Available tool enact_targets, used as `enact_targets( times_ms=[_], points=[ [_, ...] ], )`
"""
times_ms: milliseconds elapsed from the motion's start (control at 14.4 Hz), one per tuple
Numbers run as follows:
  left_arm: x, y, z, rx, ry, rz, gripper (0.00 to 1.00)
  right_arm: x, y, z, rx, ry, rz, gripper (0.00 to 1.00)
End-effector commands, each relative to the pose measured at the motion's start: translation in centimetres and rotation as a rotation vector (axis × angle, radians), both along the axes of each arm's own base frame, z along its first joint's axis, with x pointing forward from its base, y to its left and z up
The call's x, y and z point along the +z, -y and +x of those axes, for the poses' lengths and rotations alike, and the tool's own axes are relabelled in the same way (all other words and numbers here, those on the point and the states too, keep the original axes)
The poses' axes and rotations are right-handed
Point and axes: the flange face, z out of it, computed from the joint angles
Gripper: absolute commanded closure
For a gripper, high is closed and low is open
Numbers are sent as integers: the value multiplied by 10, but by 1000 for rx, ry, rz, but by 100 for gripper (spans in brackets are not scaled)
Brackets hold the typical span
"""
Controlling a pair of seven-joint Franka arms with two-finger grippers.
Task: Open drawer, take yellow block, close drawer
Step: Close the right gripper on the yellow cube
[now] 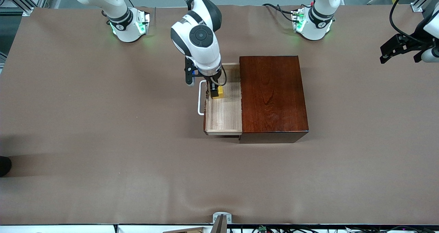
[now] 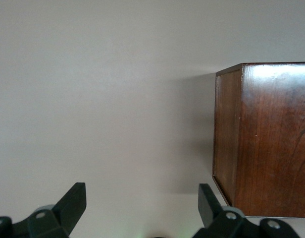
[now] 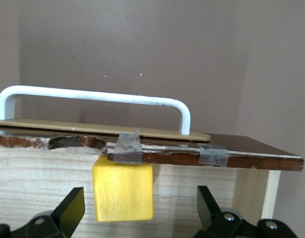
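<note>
1. The drawer [image 1: 224, 114] stands pulled out of the mahogany box [image 1: 272, 94] toward the right arm's end of the table [image 1: 103, 123], its pale wooden tray open to view.
2. The white handle [image 1: 200, 97] sits on the drawer's dark front, on the side facing the right arm's end.
3. The yellow block [image 1: 220, 92] rests on the tray floor inside the drawer, close against the inner face of the drawer front, in the part of the tray farther from the front camera.
4. In the right wrist view the yellow block [image 3: 124, 193] sits just below the drawer front's top edge, where two strips of grey tape [image 3: 127, 149] are stuck.
5. The right gripper [image 1: 215, 90] reaches down into the drawer over the block; its jaws stand wide apart, one finger on each side of the block, with clear gaps between fingers and block.
6. The left gripper [image 1: 401, 51] waits in the air near the left arm's end of the table, well apart from the box, its jaws spread with nothing between them.
7. The left wrist view shows the box [image 2: 264, 139] and bare table only.
</note>
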Motion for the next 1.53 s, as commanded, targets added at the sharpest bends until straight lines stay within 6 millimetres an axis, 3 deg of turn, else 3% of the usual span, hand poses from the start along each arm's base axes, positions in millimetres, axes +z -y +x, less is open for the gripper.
enact_targets(
  times_ms=[0,555,694,972,1458],
  points=[
    [-1,-2,0,-16,6,-27,0,-3,-7,3,-21,0,5,0],
    [-7,-4,9,-12,17,-29,0,-24,-19,-7,-17,-1,-14,0],
    [-8,-4,9,-12,16,-29,0,-24,-18,-7,-19,-2,-15,25],
    [-7,-17,8,11,13,-30,0,-16,-19,-2,-27,4,-5,62],
    [-10,-16,8,9,5,-30,0,10,-18,13,-39,2,5,65]
  ],
)
